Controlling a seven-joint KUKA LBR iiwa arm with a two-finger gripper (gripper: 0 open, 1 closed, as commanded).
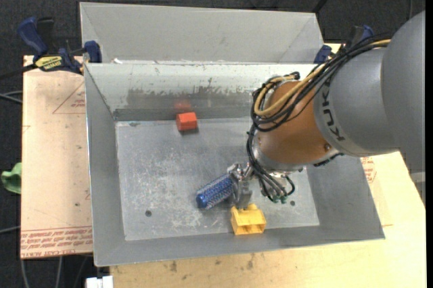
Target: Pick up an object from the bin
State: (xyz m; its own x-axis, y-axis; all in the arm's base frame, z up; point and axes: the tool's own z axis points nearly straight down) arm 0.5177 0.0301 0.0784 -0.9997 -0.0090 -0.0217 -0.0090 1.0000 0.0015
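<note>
Near the bin's point(149, 165) front edge, gripper point(241, 190) touches the blue ridged cylinder's point(215, 193) end, yellow block point(247, 220) just beside. I cannot tell its opening. Likely risk: cylinder rolls away, so the gripper comes up empty.

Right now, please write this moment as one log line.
gripper low between blue roller and yellow brick, front of bin | orange block apart, near back wall | hold: unclear
</note>
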